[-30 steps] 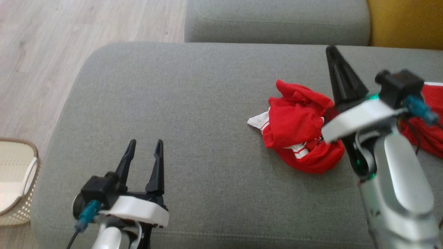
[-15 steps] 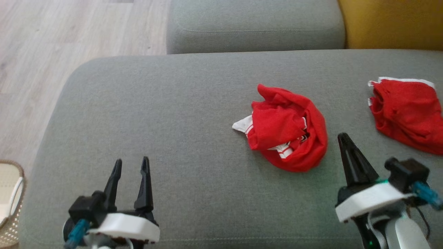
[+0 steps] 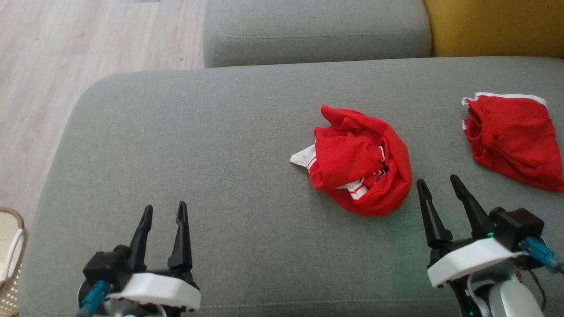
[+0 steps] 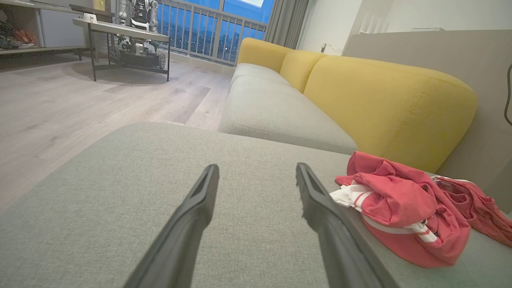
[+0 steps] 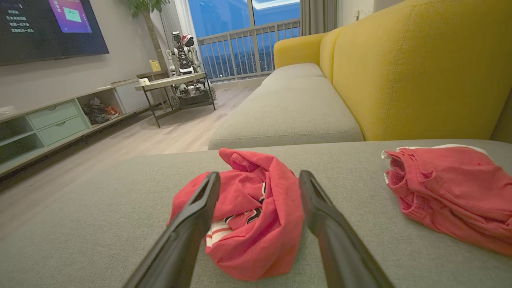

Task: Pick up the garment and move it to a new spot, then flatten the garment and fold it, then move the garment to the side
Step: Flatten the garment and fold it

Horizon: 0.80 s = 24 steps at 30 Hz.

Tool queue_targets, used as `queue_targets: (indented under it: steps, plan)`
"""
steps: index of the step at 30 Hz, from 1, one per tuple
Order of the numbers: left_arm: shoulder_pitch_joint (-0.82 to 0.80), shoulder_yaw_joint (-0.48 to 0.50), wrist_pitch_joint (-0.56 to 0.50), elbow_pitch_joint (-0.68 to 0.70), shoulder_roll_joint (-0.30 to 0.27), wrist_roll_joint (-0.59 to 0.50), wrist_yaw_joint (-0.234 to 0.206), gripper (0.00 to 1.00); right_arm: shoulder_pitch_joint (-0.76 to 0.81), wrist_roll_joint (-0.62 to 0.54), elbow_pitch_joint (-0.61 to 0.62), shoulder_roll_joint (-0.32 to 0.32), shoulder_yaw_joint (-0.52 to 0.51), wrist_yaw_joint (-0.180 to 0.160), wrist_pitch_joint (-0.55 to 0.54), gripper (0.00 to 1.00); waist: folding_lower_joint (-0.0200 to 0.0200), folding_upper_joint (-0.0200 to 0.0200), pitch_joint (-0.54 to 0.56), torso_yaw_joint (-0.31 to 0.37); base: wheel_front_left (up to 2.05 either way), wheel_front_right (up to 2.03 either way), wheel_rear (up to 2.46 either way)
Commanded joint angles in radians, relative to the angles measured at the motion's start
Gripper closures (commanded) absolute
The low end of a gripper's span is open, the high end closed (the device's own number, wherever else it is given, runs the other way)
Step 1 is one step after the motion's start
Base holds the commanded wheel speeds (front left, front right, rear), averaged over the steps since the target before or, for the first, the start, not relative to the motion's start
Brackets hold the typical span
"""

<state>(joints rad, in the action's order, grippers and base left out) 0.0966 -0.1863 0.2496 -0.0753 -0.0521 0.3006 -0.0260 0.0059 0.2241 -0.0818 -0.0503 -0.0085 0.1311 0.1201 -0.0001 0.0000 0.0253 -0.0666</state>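
The right pincer (image 3: 437,180) hangs low over the wide grey fabric sofa seat (image 3: 220,145). Its two dark fingers are fully parted and there is nothing between them. Just ahead of its fingertips lies the crumpled red jersey with white striped trim (image 3: 361,163), bunched into a rounded heap on the seat. The nearer fingertip is right beside the heap's edge, and I cannot tell whether it brushes the cloth. The folds bury most of the white trim and some dark print that is too small to read.

Ahead of this pincer and off to its right lies a flatter red garment with a white edge (image 3: 513,136), its far corner cut off from the head view.

The left pincer (image 3: 165,206) is well apart from the jersey, over bare cushion, its fingers fully parted and empty. Out past its left side a pale woven basket (image 3: 9,255) stands on the wooden floor (image 3: 66,53), mostly out of view.
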Motion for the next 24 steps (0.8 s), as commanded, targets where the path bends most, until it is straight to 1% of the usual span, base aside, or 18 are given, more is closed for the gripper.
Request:
queue_targets:
  steps: [1,6,11,16,17,24]
  plan:
    - [-0.053,0.028,0.012,0.033,0.002,-0.004,0.001,0.0,-0.052,0.002,0.028,0.0,0.021,0.0,0.014,0.0,0.0001,0.0,-0.002,-0.002,0.0,0.0,0.0]
    - [-0.059,0.012,0.012,0.028,0.002,-0.007,0.002,0.0,-0.076,0.001,0.008,0.0,0.021,0.0,0.007,0.0,0.0001,0.0,-0.023,-0.016,0.0,0.0,0.0]
    - [-0.1,-0.014,0.012,0.017,0.002,-0.012,0.007,0.0,-0.164,-0.008,-0.048,0.0,0.019,0.0,-0.06,0.0,0.0001,0.0,-0.092,-0.05,0.0,0.0,0.0]
    - [-0.139,-0.037,0.012,0.0,0.002,-0.011,0.006,0.0,-0.279,0.011,-0.146,0.0,0.036,0.0,-0.119,0.0,0.0001,0.0,-0.154,-0.085,0.0,0.0,0.0]
    - [-0.139,-0.037,0.012,0.0,0.002,-0.011,0.006,0.0,-0.279,0.011,-0.146,0.0,0.036,0.0,-0.119,0.0,0.0001,0.0,-0.154,-0.085,0.0,0.0,0.0]
    - [-0.176,-0.073,0.012,-0.013,0.002,0.001,0.003,0.0,-0.384,0.049,-0.298,-0.016,0.037,0.0,-0.16,0.0,0.0001,0.0,-0.196,-0.132,0.0,0.0,0.0]
